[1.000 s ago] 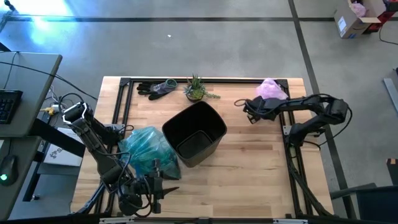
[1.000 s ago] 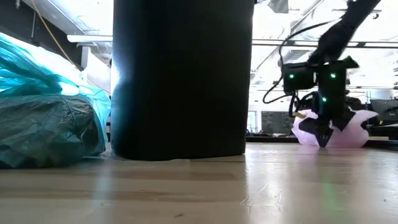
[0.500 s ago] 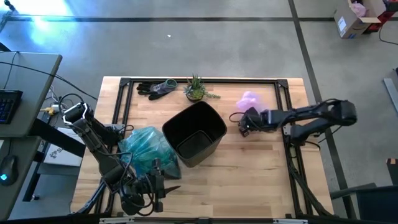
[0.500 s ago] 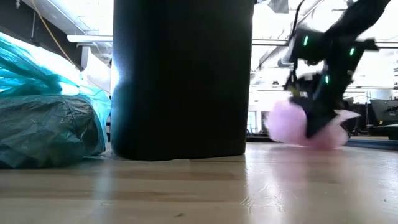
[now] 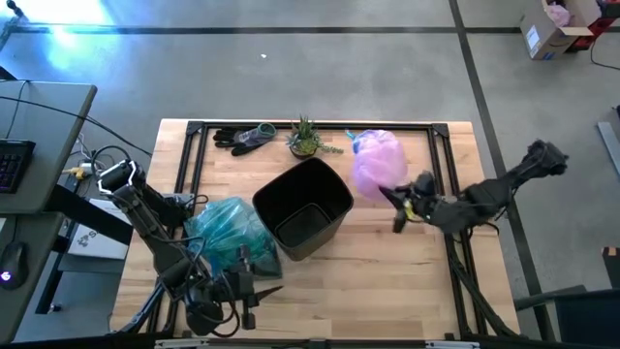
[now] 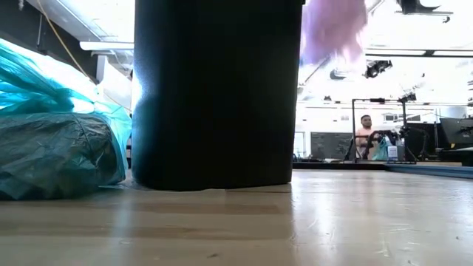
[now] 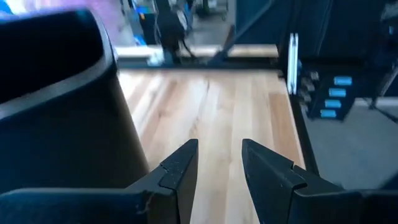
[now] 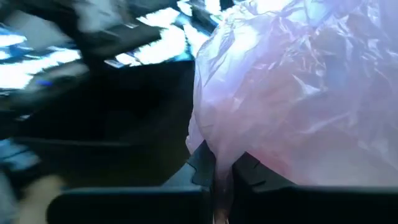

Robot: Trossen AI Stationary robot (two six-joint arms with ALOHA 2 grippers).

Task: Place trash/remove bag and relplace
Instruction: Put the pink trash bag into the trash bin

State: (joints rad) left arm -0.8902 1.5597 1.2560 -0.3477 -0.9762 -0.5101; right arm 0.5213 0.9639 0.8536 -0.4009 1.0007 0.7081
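High view over a wooden table (image 5: 387, 271): the right gripper (image 5: 395, 197) hangs just beside the open black bin (image 5: 303, 206), its fingers pressed together on a pinch of the pale pink bag (image 5: 376, 165), which billows above the tabletop between the bin and the table's far right corner. From the right wrist view the two dark fingers (image 8: 205, 167) meet on the gathered pink plastic (image 8: 298, 93). Across the bin, the teal bin liner (image 5: 231, 233) lies bunched and full on the table, touching the bin's left side; the low view shows it slumped on the wood (image 6: 52, 140) beside the bin's dark wall (image 6: 214, 89). The left gripper (image 5: 242, 291) waits near the table's front left edge, its fingers (image 7: 180, 171) spread partway with nothing between them. Dark gloves (image 5: 242, 138) and a small green plant (image 5: 306, 138) sit along the far edge. A person (image 6: 363, 133) shows in the room beyond.
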